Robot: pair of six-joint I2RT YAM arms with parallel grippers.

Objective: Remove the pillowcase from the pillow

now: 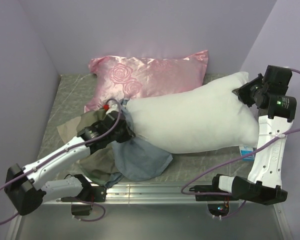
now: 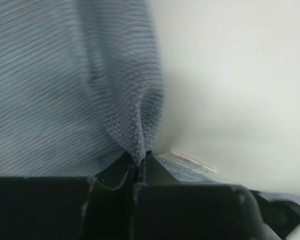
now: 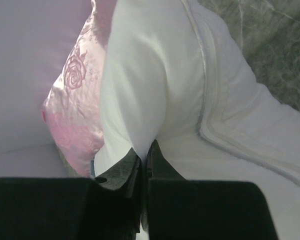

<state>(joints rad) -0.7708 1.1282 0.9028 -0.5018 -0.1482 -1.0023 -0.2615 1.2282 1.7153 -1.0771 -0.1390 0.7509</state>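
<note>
Top external view: the plump white pillow (image 1: 195, 117) hangs almost bare, its right end held up well above the surface (image 1: 65, 95). The slate blue-grey fabric pillowcase (image 1: 137, 160) is bunched at its left end and seems to cling there. The left claw (image 1: 124, 129) is clenched on a thin ridge of the case's weave. The right claw (image 1: 237, 91) is pinched shut on a small fold at the pillow's far corner. Both bites look shallow, so a hard pull could slide either fold free. If the right grip slips, the pillow would likely drag along with the case, or shove the shiny pink rose-patterned satin pillow (image 1: 150, 72) behind it.
</note>
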